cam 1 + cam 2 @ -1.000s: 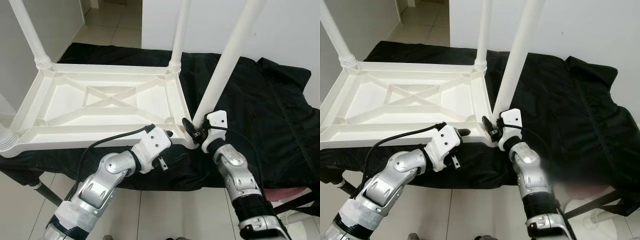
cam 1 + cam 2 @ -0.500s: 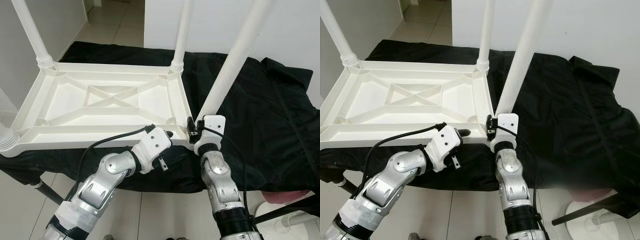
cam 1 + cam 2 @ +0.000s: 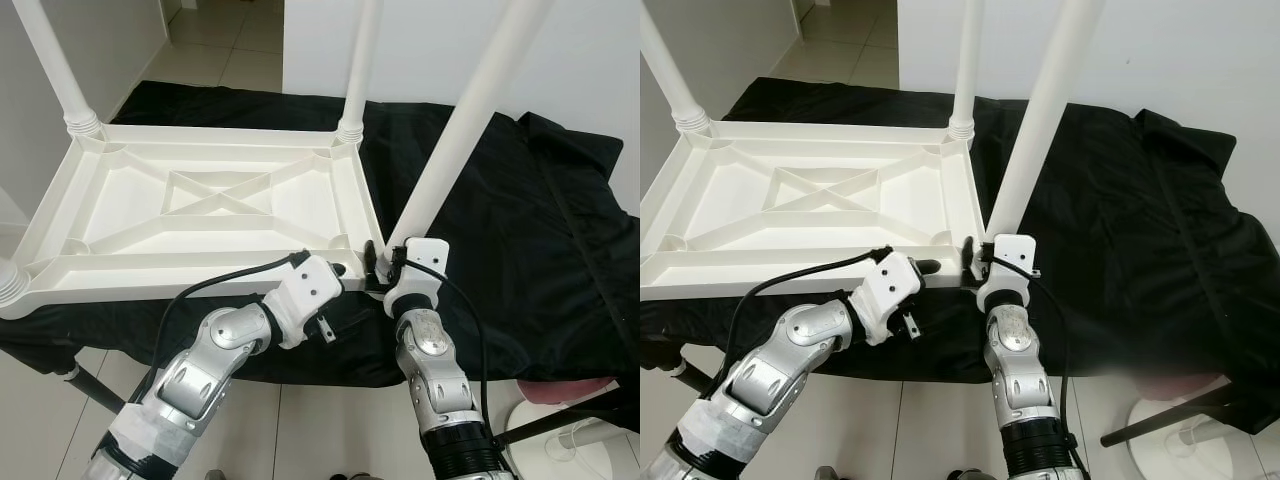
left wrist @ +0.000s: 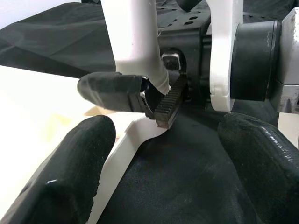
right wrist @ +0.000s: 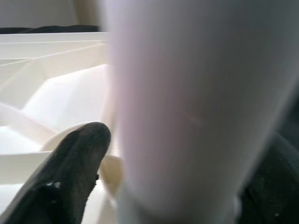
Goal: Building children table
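Observation:
The white plastic table (image 3: 150, 265) lies upside down on a black cloth. Upright legs stand at its far left corner (image 3: 60, 70), far right corner (image 3: 358, 60) and near left corner (image 3: 8, 285). A fourth white leg (image 3: 450, 140) leans over the near right corner. My right gripper (image 3: 381, 265) is open around this leg's base, with the leg (image 5: 187, 93) between its fingers (image 5: 74, 163). My left gripper (image 3: 338, 272) is open at the table's near edge beside that corner. In the left wrist view its fingers (image 4: 70, 177) straddle the table edge (image 4: 126, 149).
The black cloth (image 3: 520, 220) hangs over the stand's front and right side. A white wall rises behind it, and tiled floor lies below and at the far left. At the lower right are a pink object (image 3: 575, 392) and a white round base (image 3: 560, 440).
My right forearm has swung left and now stands almost straight under the corner, with its wrist turned. The leg's base has stayed at the near right corner. The left arm has not moved.

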You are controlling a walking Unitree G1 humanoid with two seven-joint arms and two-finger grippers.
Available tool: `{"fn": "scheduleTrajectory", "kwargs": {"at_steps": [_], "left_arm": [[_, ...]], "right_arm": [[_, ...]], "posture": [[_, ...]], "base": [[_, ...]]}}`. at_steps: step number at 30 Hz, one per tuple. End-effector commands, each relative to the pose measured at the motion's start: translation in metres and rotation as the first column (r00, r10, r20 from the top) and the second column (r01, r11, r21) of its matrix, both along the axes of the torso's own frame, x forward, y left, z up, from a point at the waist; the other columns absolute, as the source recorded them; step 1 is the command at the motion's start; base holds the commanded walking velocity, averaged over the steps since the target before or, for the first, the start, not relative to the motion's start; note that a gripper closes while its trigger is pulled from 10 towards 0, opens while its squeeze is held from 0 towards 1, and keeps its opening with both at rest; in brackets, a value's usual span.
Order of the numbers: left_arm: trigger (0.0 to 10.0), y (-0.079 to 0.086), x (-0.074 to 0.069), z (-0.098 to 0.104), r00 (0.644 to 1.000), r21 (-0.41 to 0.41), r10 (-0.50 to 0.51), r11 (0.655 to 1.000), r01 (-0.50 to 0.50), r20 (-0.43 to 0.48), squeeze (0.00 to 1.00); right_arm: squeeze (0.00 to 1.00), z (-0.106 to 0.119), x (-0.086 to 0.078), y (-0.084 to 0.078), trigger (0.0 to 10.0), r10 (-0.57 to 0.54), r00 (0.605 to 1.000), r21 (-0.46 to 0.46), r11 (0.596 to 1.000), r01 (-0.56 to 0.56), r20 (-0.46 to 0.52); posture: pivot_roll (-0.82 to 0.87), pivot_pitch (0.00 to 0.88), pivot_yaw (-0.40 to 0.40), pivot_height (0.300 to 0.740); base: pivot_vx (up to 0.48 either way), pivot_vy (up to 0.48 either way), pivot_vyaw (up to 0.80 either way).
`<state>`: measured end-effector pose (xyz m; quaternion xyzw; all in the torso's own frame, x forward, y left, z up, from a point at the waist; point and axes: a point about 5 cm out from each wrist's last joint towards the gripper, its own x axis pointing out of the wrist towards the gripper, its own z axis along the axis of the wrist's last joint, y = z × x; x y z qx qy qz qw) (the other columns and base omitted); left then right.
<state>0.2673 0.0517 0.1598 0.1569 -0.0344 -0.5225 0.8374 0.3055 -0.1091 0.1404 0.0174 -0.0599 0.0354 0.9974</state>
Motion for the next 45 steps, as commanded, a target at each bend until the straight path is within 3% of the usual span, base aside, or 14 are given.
{"fn": "scheduleTrajectory", "kwargs": {"at_steps": [1,6,7,9,22,23,24,27,28,39,40,41,42,45], "left_arm": [[10.0,-0.003,-0.004,-0.001,0.999,0.014,-0.043,0.999,0.044,-0.006,0.00],[10.0,-0.004,-0.004,-0.002,0.999,0.017,-0.048,0.999,0.049,-0.006,0.00],[10.0,-0.004,-0.003,-0.002,0.999,0.019,-0.049,0.999,0.049,-0.006,0.00],[10.0,-0.004,-0.003,-0.002,0.999,0.021,-0.051,0.998,0.051,-0.006,0.00],[10.0,-0.005,-0.005,-0.005,0.997,0.026,-0.073,0.997,0.074,-0.025,0.00],[2.9,-0.004,-0.006,-0.005,0.996,0.022,-0.078,0.997,0.079,-0.035,0.00],[0.0,-0.003,-0.006,-0.004,0.996,0.014,-0.081,0.997,0.081,-0.036,0.00],[0.0,-0.003,-0.006,-0.003,0.996,-0.006,-0.082,0.997,0.082,-0.047,0.00],[8.1,-0.003,-0.005,-0.004,0.997,0.013,-0.065,0.998,0.065,-0.036,0.00],[10.0,-0.003,-0.003,-0.004,0.998,0.038,-0.059,0.997,0.060,-0.024,0.00],[10.0,-0.003,-0.002,-0.004,0.998,0.039,-0.058,0.998,0.059,-0.024,0.00],[10.0,-0.003,-0.002,-0.004,0.998,0.039,-0.058,0.998,0.059,-0.024,0.00],[10.0,-0.002,-0.001,-0.003,0.998,0.040,-0.055,0.998,0.056,-0.022,0.00],[10.0,-0.002,-0.001,-0.003,0.998,0.039,-0.053,0.998,0.053,-0.022,0.00]], "right_arm": [[1.00,0.004,-0.001,-0.004,10.0,0.031,0.999,-0.013,0.999,-0.030,0.027],[1.00,0.002,0.004,-0.017,10.0,0.102,0.995,-0.055,0.993,-0.102,0.006],[0.27,0.001,0.005,-0.019,10.0,0.128,0.992,-0.061,0.990,-0.127,-0.002],[0.00,0.002,0.009,-0.024,10.0,0.155,0.988,-0.093,0.984,-0.153,0.007],[0.00,0.009,0.025,-0.026,10.0,0.316,0.948,-0.202,0.930,-0.306,0.019],[0.00,0.009,0.028,-0.025,10.0,0.348,0.938,-0.214,0.916,-0.338,0.008],[0.00,0.008,0.030,-0.023,10.0,0.373,0.928,-0.217,0.906,-0.364,0.002],[0.00,0.008,0.032,-0.021,10.0,0.413,0.911,-0.229,0.886,-0.403,-0.006],[0.00,0.007,0.032,-0.021,10.0,0.423,0.906,-0.230,0.881,-0.414,-0.011],[0.00,0.003,0.036,-0.025,9.8,0.481,0.875,-0.249,0.843,-0.476,-0.043],[0.00,0.002,0.037,-0.027,6.5,0.482,0.875,-0.251,0.842,-0.478,-0.049],[0.00,0.002,0.037,-0.027,6.5,0.482,0.875,-0.251,0.842,-0.478,-0.049],[0.00,0.001,0.038,-0.030,0.0,0.480,0.875,-0.252,0.842,-0.478,-0.055],[0.00,-0.001,0.039,-0.032,0.0,0.479,0.876,-0.247,0.843,-0.478,-0.060]], "posture": [[0.01,0.083,-0.074,0.740],[0.01,0.076,-0.072,0.740],[0.01,0.074,-0.071,0.740],[0.01,0.070,-0.071,0.740],[0.01,0.063,-0.068,0.740],[0.01,0.062,-0.067,0.740],[0.02,0.062,-0.068,0.740],[0.02,0.062,-0.067,0.740],[0.02,0.062,-0.067,0.740],[0.02,0.070,-0.062,0.740],[0.02,0.071,-0.061,0.740],[0.02,0.071,-0.061,0.740],[0.02,0.075,-0.062,0.740],[0.02,0.076,-0.061,0.740]], "base": [[0.000,0.000,0.00],[0.000,0.000,0.00],[0.000,0.000,0.00],[0.000,0.000,0.00],[0.000,0.000,0.00],[0.000,0.000,0.00],[0.000,0.000,0.00],[0.000,0.000,0.00],[0.000,0.000,0.00],[0.000,0.000,0.00],[0.000,0.000,0.00],[0.000,0.000,0.00],[0.000,0.000,0.00],[0.000,0.000,0.00]]}}
